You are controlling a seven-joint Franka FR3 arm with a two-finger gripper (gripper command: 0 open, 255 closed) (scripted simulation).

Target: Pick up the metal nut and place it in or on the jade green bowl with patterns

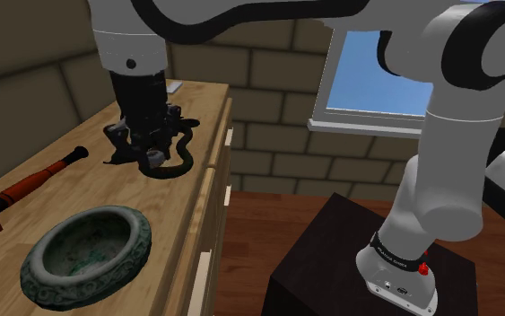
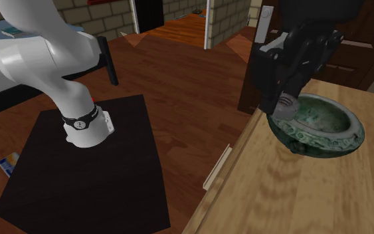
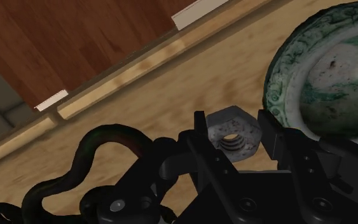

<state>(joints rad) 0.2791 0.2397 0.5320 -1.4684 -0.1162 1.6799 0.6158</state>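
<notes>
Closest to the lens in the wrist view: the gripper (image 3: 233, 129), closed on the grey hex nut (image 3: 234, 135), one black finger (image 3: 199, 127) pressed against each opposite side, threaded hole facing the camera; cannot tell whether lifted clear of the surface.

Below, by size: wooden countertop (image 1: 89, 193), running from lower left to upper centre of the shoulder view; next the green patterned bowl (image 1: 87, 256), upright at lower left of that frame; next a black coiled snake-like figure (image 3: 110, 132), right under the hand at upper centre-left of the shoulder view; last the nut itself, a small grey lump between the fingertips.

Matters most: bowl apart from the gripper, down and to the left in the shoulder view, not beneath it; in the second exterior view, hand overlapping the bowl's left rim at upper right, likely only the camera's angle.

Calls next, by this reading, for a carry toward the shoulder view's lower left, then a lowering over the bowl's hollow before letting go.
</notes>
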